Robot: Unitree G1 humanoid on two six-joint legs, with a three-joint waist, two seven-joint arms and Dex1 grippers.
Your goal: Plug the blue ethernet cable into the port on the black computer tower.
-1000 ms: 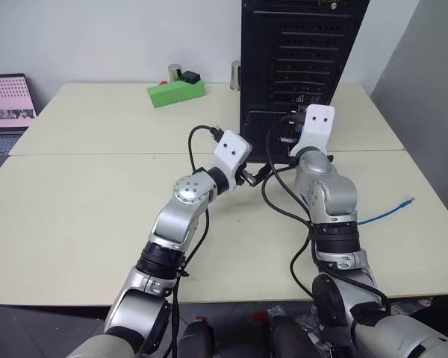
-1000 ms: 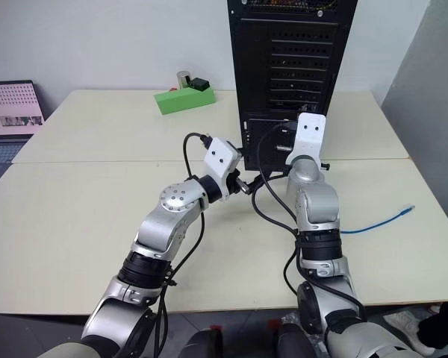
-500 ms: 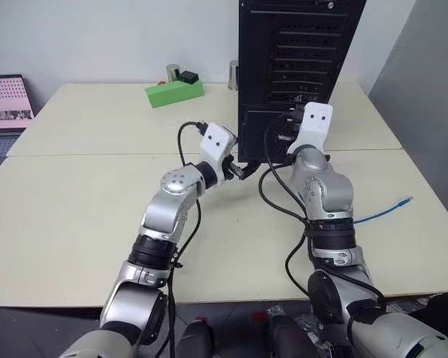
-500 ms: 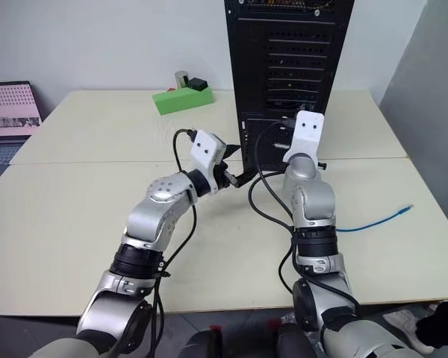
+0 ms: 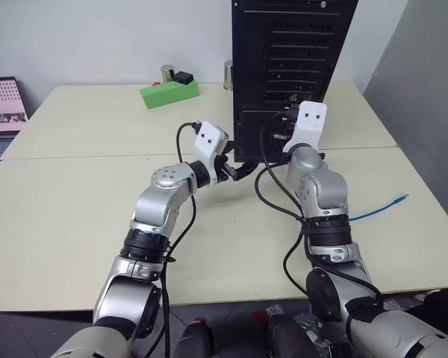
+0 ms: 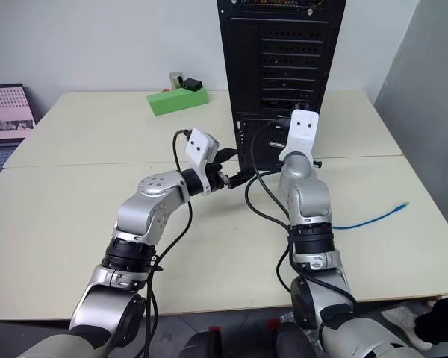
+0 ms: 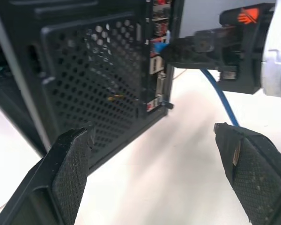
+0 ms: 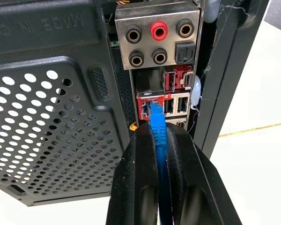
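While the tall black metal computer tower [image 5: 291,67] stands upright at the far edge of the cream table [image 5: 75,216], my right gripper [image 8: 160,140] is clenched on the thin bright blue ethernet cable [image 8: 157,123] just behind its plug, whose tip is already inside the red-framed port [image 8: 147,107]. My left gripper [image 7: 154,159] hangs released, near the perforated panel. To finish well, I should open my right gripper and back away, leaving the plug in the port.
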